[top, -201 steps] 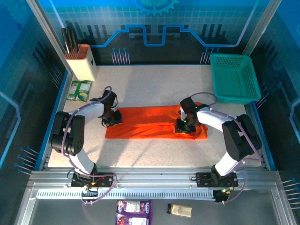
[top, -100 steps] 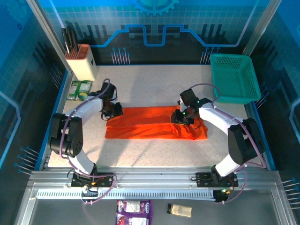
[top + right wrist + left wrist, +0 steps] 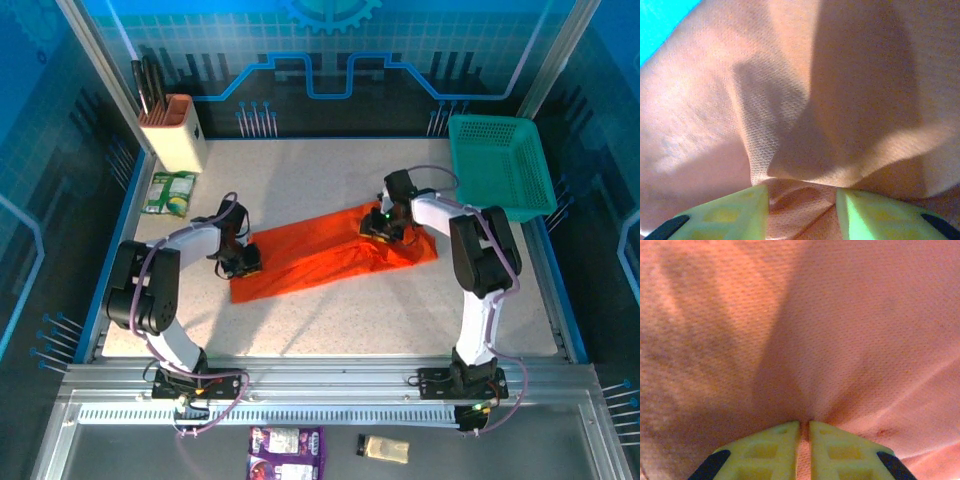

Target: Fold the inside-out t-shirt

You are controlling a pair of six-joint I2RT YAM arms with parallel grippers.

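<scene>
Lying slanted, orange t-shirt in a narrow wrinkled band, mesh-textured

The t-shirt lies across the middle of the table, running from near-left up to far-right. The left gripper sits on its left end, the right gripper on its right end. The basket stands at the far right corner, a knife block at the far left, with a packet just before it.
</scene>
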